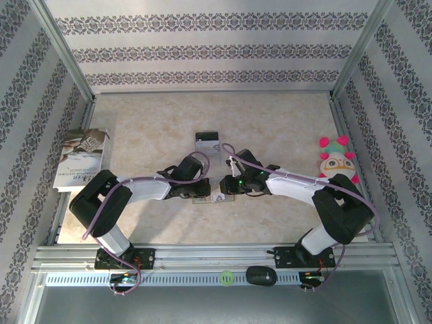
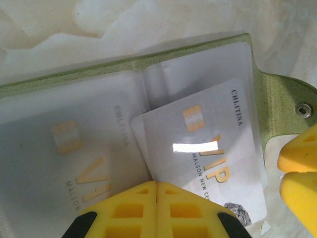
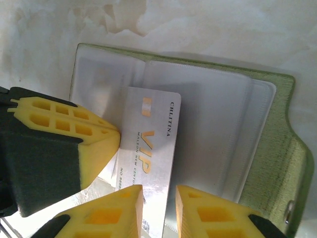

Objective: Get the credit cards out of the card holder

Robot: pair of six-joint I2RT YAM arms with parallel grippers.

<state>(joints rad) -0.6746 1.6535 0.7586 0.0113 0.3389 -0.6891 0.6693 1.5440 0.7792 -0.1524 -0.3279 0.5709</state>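
Card holder (image 3: 267, 124) lies spread open and flat on the worktop (image 1: 270, 128) right where the two arms meet, its clear pockets facing up, so each card can slide out along the surface. The left tool (image 2: 156, 191) has its fingers pressed together and bears down on the holder's inner face, probably to pin the thin wallet so it does not travel with a card. One VIP card (image 3: 151, 129) sits askew, half out of its pocket, its free end pointing toward 6 o'clock in the right wrist view. There the right tool (image 3: 159, 191) stands with its fingers slightly spread and the card's end in the gap; whether they touch it I cannot tell. A second card (image 2: 74, 153) sits inside the neighbouring pocket, seen through the plastic. From above, a loose card (image 1: 207, 140) lies just at 12 o'clock of the holder, a printed booklet (image 1: 81, 158) toward 9 o'clock, and a plush toy (image 1: 335, 162) toward 3 o'clock, both well apart from it.
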